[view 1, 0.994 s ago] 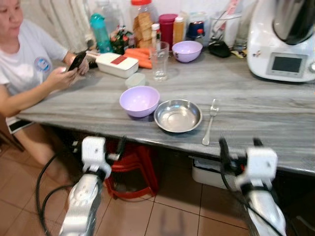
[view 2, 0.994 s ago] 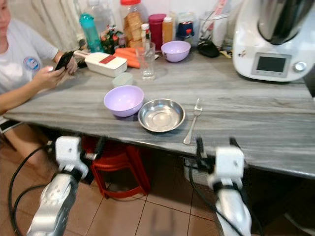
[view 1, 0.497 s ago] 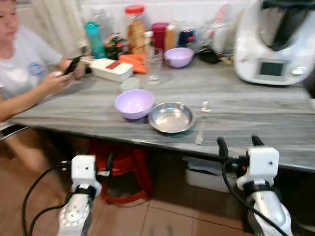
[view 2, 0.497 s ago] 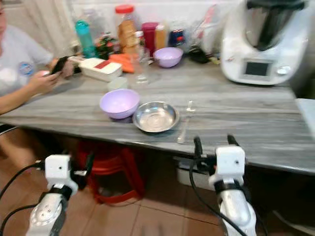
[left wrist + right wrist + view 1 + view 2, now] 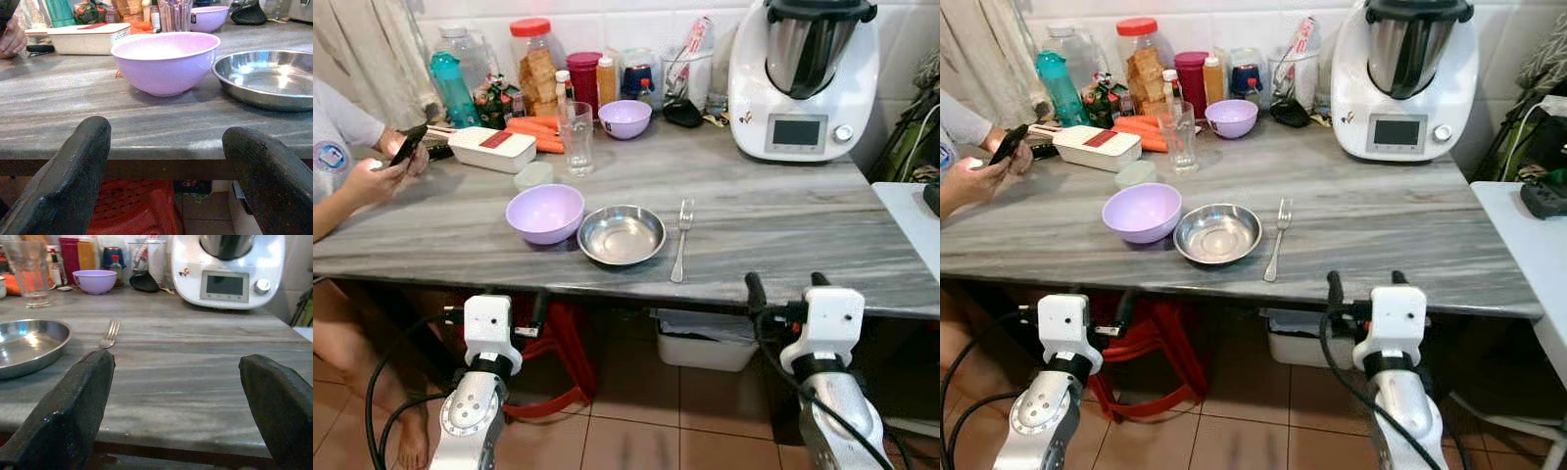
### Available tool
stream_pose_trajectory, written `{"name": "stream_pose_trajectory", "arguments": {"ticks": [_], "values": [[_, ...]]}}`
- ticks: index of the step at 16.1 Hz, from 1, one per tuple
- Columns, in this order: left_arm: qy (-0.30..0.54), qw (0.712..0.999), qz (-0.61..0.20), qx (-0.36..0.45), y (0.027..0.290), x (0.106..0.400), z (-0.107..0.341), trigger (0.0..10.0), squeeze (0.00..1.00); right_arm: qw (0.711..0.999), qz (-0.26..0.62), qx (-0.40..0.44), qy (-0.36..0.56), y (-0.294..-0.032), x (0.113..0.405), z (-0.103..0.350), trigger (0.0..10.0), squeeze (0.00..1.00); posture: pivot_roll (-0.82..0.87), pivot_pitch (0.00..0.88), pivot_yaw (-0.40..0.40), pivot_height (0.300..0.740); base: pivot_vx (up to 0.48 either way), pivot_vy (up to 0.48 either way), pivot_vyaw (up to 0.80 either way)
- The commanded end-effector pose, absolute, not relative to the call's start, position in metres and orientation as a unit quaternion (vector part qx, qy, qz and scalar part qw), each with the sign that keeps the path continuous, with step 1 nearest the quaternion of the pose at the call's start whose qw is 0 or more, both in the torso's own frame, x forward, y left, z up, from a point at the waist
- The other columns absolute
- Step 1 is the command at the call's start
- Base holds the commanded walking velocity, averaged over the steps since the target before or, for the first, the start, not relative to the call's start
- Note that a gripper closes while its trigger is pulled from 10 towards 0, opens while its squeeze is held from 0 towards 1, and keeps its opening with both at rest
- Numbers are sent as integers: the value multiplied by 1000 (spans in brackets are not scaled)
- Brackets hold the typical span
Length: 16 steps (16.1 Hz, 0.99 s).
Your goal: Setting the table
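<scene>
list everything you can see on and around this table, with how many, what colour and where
Bowl: 2, lilac; one at the front beside the steel dish, one at the back.
Steel dish: 1, silver, front middle.
Fork: 1, silver, right of the dish.
Glass: 1, clear, behind the front bowl.
Food processor: 1, white, back right.
Stool: 1, red, under the table.
Person: 1, far left, holding a phone.
Left hand, right hand: open, in front of the table edge.

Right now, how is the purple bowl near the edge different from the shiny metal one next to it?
The purple bowl is deep, matte plastic-looking, with tall rounded sides; the steel bowl is shallow, wide and reflective. The purple bowl sits to the robot's left, the steel bowl between it and the fork. Both are round, upright, look empty and stand on the grey table.
</scene>
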<state>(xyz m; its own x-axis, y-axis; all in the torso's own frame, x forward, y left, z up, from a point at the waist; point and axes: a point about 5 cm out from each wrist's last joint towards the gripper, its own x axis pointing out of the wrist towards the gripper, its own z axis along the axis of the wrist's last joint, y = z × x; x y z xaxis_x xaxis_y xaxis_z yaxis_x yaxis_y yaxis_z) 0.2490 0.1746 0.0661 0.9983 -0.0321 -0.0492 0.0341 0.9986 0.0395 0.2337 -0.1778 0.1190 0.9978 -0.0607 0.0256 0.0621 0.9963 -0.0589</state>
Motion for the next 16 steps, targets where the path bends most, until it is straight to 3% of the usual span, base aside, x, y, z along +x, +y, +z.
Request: {"name": "stream_pose_trajectory", "arguments": {"ticks": [1,16], "values": [[24,999,-11,23,178,252,68,10000,0,999,-36,-20,-1,-178,235,117,10000,0,-120,0,91,740,-266,0,0],[18,999,-27,27,172,261,73,10000,0,999,-43,19,3,-176,241,112,10000,0,-122,0,108,740,-288,0,0]]}}
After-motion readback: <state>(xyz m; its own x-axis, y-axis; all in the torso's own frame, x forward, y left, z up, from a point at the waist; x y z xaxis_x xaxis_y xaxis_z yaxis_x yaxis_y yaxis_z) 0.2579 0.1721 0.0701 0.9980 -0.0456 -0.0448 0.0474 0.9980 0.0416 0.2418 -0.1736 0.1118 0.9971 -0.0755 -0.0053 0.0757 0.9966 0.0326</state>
